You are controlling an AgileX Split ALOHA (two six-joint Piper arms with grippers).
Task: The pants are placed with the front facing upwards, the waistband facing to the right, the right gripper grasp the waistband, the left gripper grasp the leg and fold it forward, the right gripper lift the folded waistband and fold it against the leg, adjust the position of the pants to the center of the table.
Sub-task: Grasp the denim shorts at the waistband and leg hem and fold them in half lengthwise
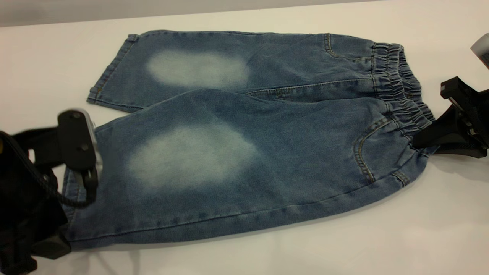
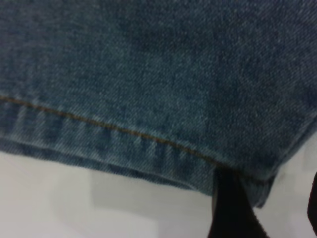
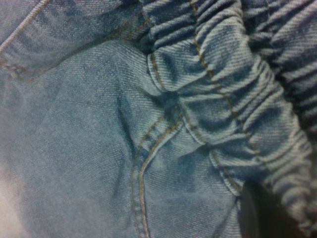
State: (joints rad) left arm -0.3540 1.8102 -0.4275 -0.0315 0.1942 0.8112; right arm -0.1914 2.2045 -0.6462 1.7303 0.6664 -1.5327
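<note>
The pants point(image 1: 244, 152) lie flat on the table point(image 1: 344, 240), front up, both legs pointing left. The ruffled waistband point(image 1: 401, 91) is at the right. My left gripper point(image 2: 270, 186) is at the near leg's hem point(image 2: 124, 144), open, with the hem's corner between its two dark fingers point(image 2: 233, 213). In the exterior view that arm point(image 1: 34, 191) covers the hem end. My right gripper point(image 1: 417, 143) is at the waistband's near corner, its black fingers tapering to a point on the gathered cloth. A dark finger point(image 3: 255, 213) sits among the ruffles point(image 3: 233, 99).
The table's far edge point(image 1: 191, 13) runs just behind the far leg point(image 1: 183, 68). A pale object point(image 1: 482, 49) shows at the right border. Bare tabletop lies in front of the pants and to their far left.
</note>
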